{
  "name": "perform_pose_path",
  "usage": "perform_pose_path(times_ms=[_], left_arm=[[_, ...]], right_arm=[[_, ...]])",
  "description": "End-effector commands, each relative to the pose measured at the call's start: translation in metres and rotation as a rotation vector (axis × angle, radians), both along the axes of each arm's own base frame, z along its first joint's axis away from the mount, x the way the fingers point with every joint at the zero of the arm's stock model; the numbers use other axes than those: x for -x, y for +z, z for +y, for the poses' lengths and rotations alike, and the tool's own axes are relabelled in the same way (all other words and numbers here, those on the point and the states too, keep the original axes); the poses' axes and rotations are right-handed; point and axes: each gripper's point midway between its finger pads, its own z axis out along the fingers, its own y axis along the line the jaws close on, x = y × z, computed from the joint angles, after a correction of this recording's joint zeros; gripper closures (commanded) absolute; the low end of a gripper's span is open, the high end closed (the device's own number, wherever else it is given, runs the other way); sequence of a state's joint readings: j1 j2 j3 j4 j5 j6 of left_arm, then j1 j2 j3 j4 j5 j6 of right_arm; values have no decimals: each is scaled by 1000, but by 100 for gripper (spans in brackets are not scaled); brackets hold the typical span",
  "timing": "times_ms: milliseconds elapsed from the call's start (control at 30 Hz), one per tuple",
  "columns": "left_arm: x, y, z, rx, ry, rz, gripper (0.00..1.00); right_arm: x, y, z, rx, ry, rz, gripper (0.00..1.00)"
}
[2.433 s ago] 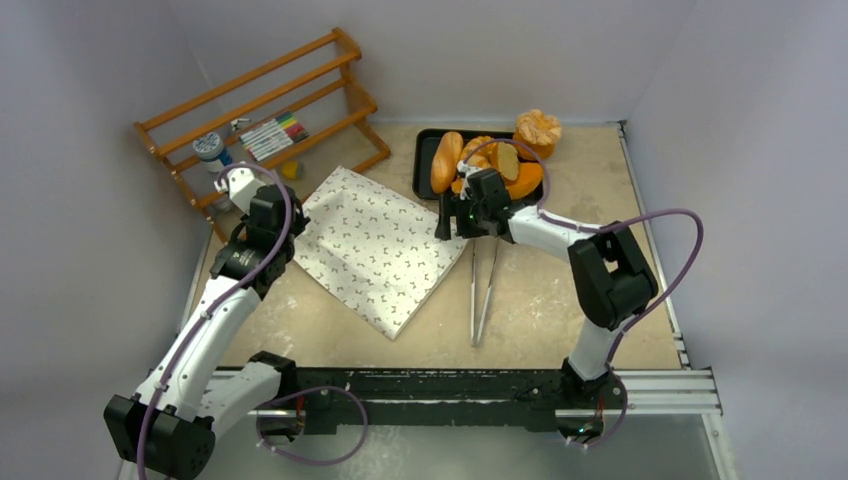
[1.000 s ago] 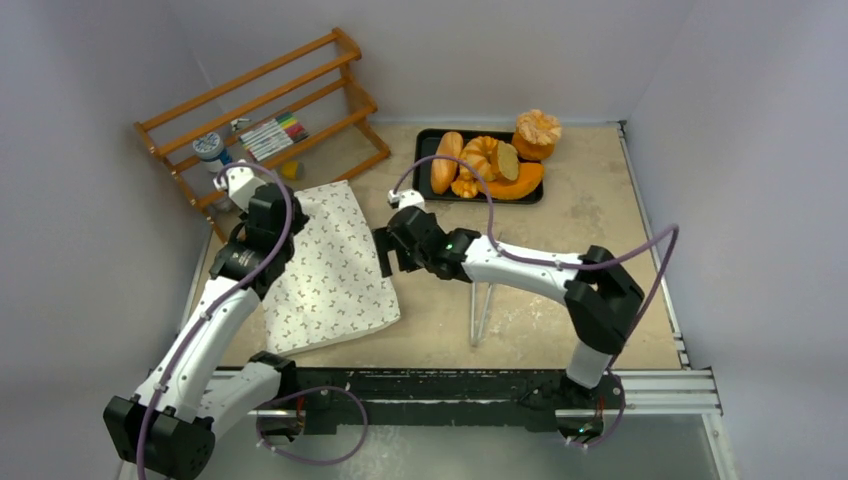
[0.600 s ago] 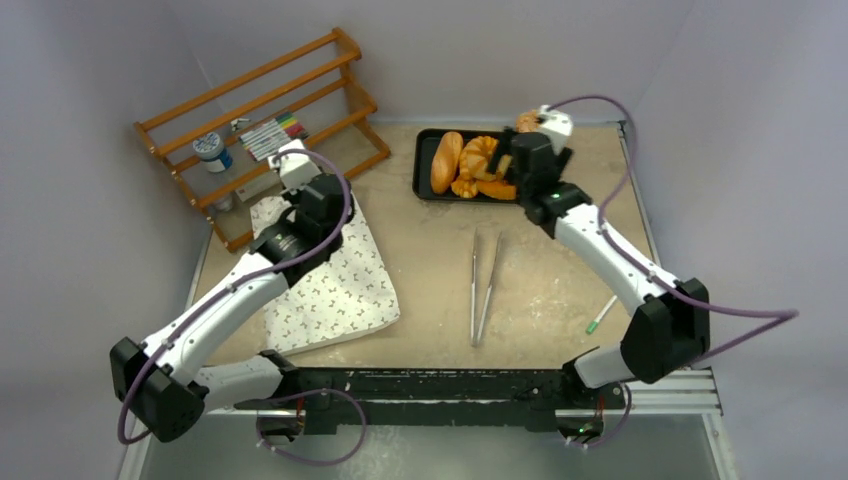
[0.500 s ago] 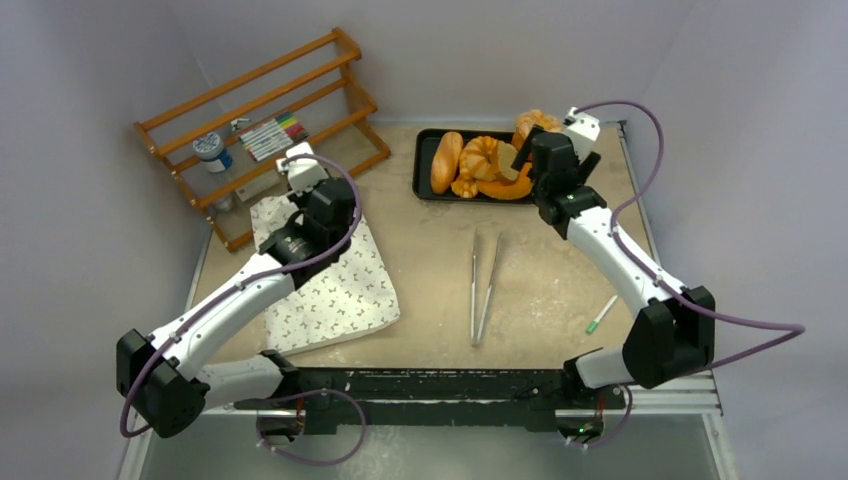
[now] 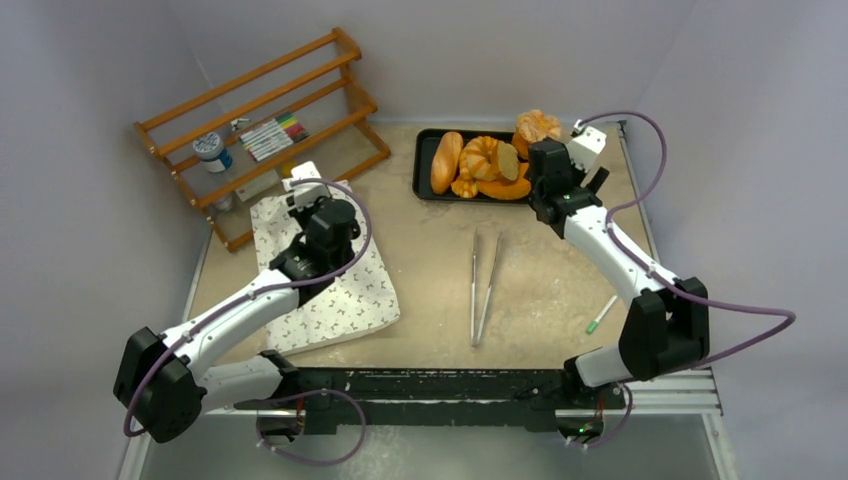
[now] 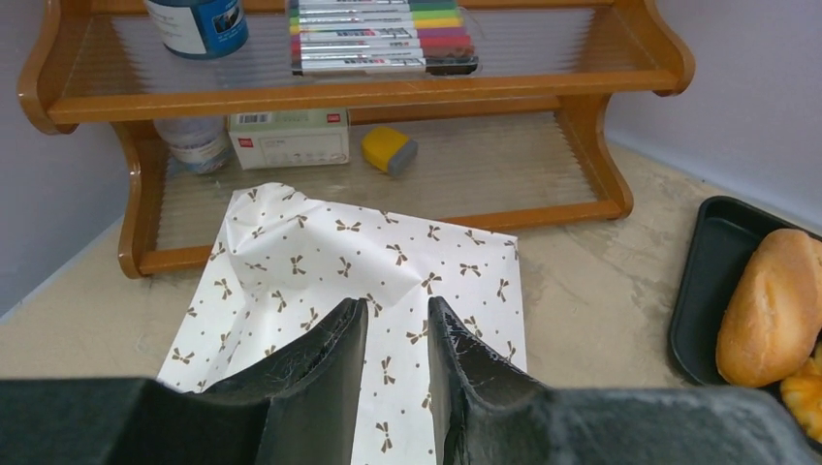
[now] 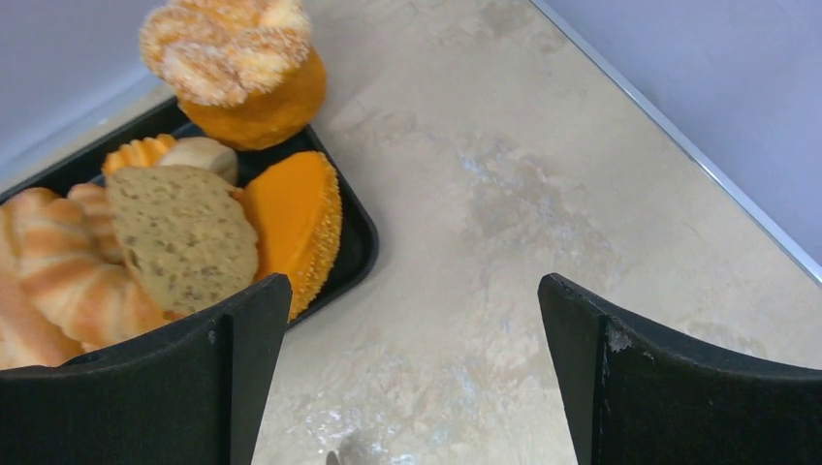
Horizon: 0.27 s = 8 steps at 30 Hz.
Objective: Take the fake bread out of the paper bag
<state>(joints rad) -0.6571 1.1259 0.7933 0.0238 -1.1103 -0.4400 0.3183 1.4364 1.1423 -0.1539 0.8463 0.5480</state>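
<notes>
The paper bag [image 5: 335, 290], off-white with small dark bow marks, lies flat on the table at the left; it also shows in the left wrist view [image 6: 291, 262]. My left gripper [image 5: 322, 215] hovers over the bag's far half, jaws a little apart with nothing between them [image 6: 397, 320]. Fake bread lies on the black tray [image 5: 424, 160]: a long loaf [image 5: 447, 160], a brown slice [image 7: 179, 232] and an orange wedge [image 7: 291, 218]; a sugared muffin [image 7: 237, 58] sits at its far right corner. My right gripper [image 5: 547, 168] is wide open and empty over bare table beside the tray's right end [image 7: 354, 252].
A wooden rack [image 5: 260, 120] with markers, a jar and a small box stands at the back left, just beyond the bag. Metal tongs [image 5: 483, 285] lie mid-table. A green pen [image 5: 600, 315] lies at the right. Walls close in on three sides.
The bag was dragged left and turned to lie by the left edge. My right arm swung from the bag to the tray's right end. My left gripper shifted right over the bag.
</notes>
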Motion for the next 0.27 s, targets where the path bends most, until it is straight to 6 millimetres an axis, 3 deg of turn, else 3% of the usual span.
perform_pose_path(times_ms=[0,133,233], left_arm=[[0,9,6,-8,39,-47,70],[0,6,5,-15,39,-41,70],[-1,4,5,-16,36,-38,70]], right_arm=[[9,6,-16,16,-92,-25,0],[18,7,-20,40,-70,-48,1],[20,18,-18,30,-36,-115,0]])
